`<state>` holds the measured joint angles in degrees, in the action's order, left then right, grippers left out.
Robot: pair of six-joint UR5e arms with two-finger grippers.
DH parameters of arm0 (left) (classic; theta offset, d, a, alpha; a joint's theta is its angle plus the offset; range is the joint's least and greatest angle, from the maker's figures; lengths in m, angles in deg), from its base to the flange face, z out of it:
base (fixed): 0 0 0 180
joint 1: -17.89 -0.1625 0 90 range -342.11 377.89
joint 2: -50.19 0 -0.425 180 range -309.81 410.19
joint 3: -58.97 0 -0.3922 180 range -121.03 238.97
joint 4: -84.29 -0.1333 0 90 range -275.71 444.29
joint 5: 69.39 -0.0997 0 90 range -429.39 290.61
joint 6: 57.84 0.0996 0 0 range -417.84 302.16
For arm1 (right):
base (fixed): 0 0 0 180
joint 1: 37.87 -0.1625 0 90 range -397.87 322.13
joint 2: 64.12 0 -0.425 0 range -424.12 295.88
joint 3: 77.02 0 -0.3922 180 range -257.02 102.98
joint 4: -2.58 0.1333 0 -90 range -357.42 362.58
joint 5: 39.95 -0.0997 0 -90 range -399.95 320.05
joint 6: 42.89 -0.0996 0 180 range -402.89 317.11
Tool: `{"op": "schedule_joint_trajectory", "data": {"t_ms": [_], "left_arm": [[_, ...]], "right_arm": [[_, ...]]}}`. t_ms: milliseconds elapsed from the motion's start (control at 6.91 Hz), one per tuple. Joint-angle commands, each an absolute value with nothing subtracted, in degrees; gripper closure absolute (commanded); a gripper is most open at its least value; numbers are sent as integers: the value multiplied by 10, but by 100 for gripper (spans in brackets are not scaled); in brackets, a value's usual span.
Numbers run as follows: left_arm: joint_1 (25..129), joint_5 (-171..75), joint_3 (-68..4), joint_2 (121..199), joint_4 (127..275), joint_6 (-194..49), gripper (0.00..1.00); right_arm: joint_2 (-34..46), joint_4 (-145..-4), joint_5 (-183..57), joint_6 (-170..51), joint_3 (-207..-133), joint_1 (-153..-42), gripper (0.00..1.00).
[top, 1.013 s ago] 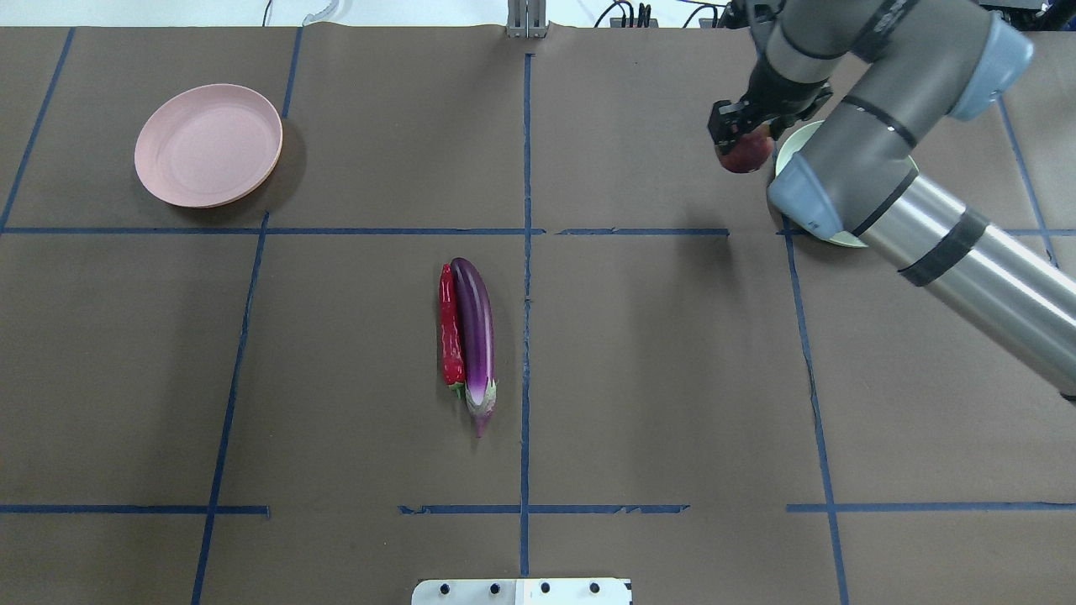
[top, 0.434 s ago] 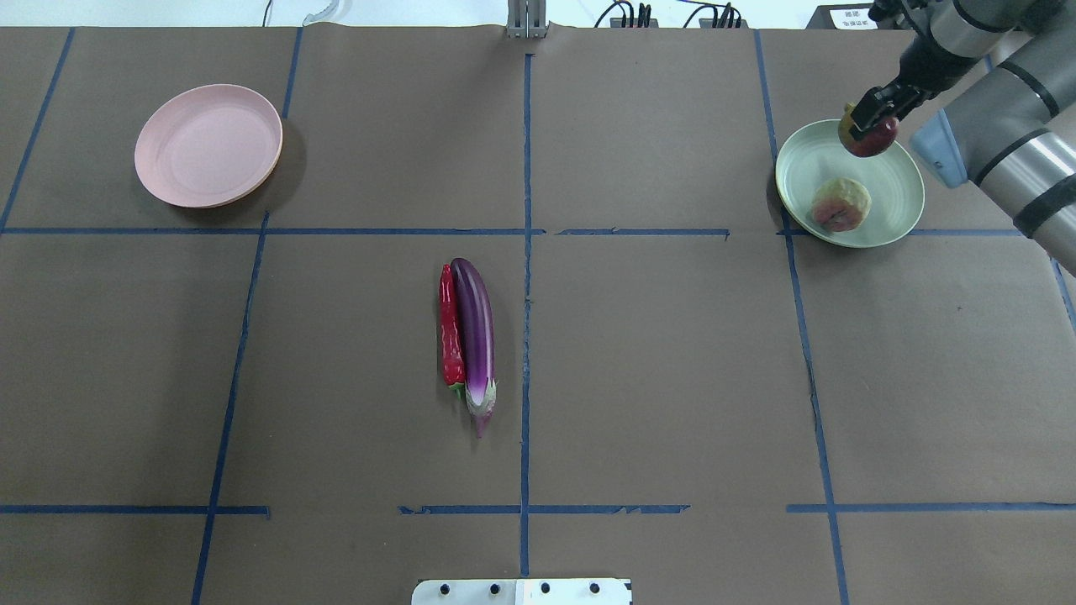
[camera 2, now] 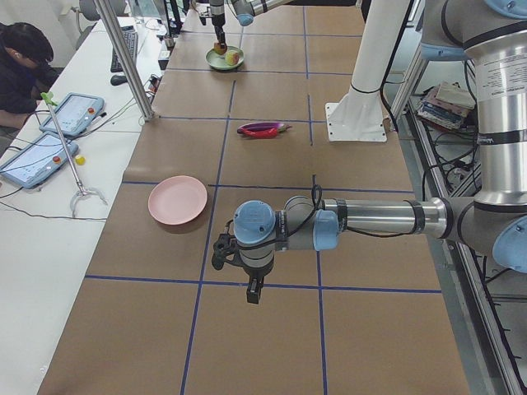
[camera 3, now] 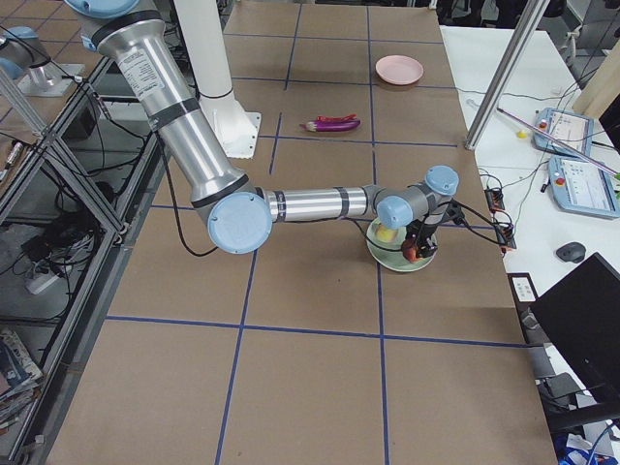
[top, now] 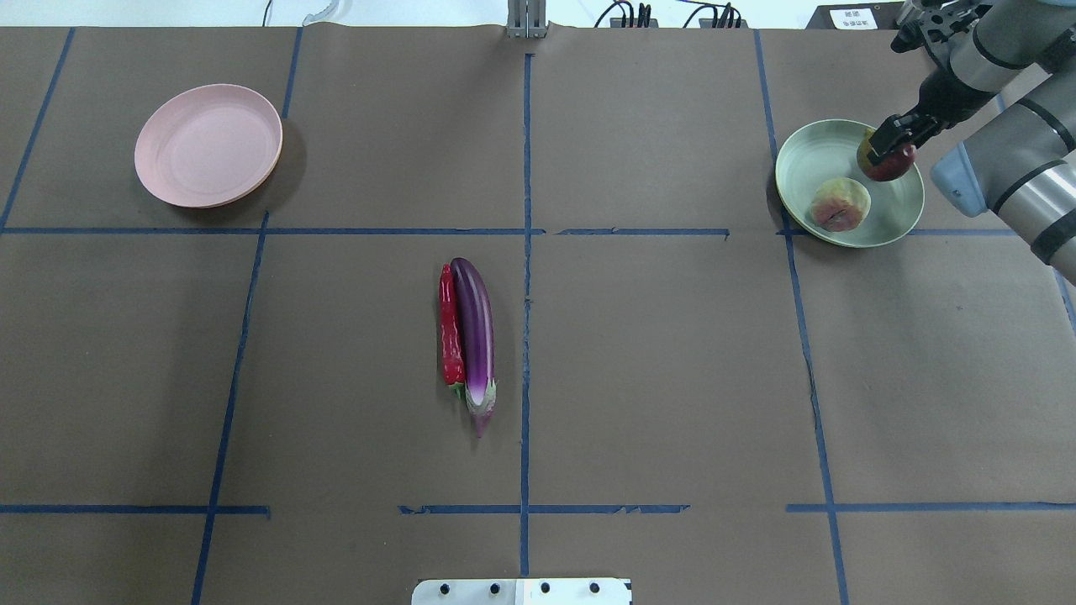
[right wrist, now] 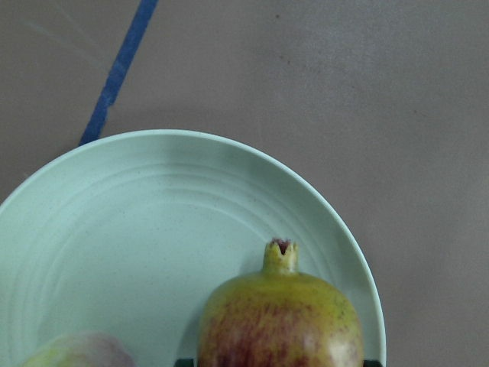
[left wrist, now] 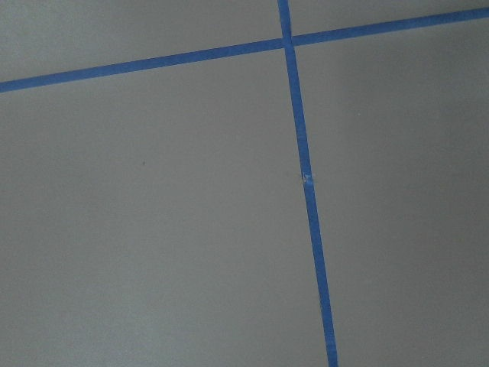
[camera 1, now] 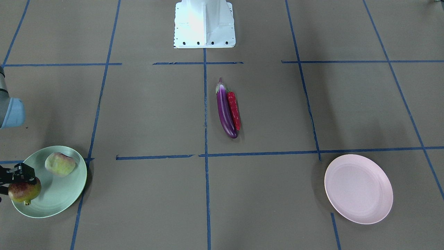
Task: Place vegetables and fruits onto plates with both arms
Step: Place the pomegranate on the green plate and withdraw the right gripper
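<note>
My right gripper [top: 889, 141] is opening around the mottled red and yellow-green fruit [top: 888, 164], low over the far right part of the mint green plate [top: 807, 168]. I cannot tell whether the fruit touches the plate. The pale green fruit [top: 841, 204] lies on that plate. At the table's middle the purple eggplant [top: 475, 332] and red chili [top: 450, 328] lie side by side, touching. At far left the pink plate [top: 208, 144] holds nothing. My left gripper [camera 2: 254, 290] hangs over bare table near the pink plate; whether it is open I cannot tell.
The white base block [camera 1: 204, 24] stands at the robot's edge of the table. Blue tape lines [left wrist: 306, 183] cross the brown surface. Beside the table stands a white bench with tablets [camera 2: 70, 111], and a person [camera 2: 18, 62] sits there.
My right gripper carried the red fruit rightward from beside the green plate to over it, then sank a little. The arm no longer covers the plate, so the pale green fruit shows.
</note>
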<state>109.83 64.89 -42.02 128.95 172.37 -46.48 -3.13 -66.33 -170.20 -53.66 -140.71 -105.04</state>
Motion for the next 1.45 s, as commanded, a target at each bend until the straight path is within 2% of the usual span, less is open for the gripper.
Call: {"op": "schedule_joint_trajectory", "data": {"t_ms": [0,145,434,723,868,1157,1302], "left_arm": [[1097,647,-421,1292,1724,-464,0],[1097,646,-437,1293,1724,-463,0],[1096,650,-448,1301,1729,-467,0],[1096,648,-436,1324,1838,-473,0],[1090,652,-439,1336,1843,-497,0],[1000,650,-475,1372,1848,-721,0],[942,644,-476,1417,1847,-812,0]], "right_arm": [[-31,-688,-1706,-540,-1427,-1069,0],[-32,-725,-1717,-536,-1432,-1102,0],[-16,-817,-1741,-495,-1490,-1164,0],[95,-917,-1741,-418,-1619,-1221,0],[140,-969,-1740,-418,-1681,-1246,0],[254,-976,-1739,-423,-1794,-1260,0],[285,-974,-1736,-426,-1812,-1259,0]]}}
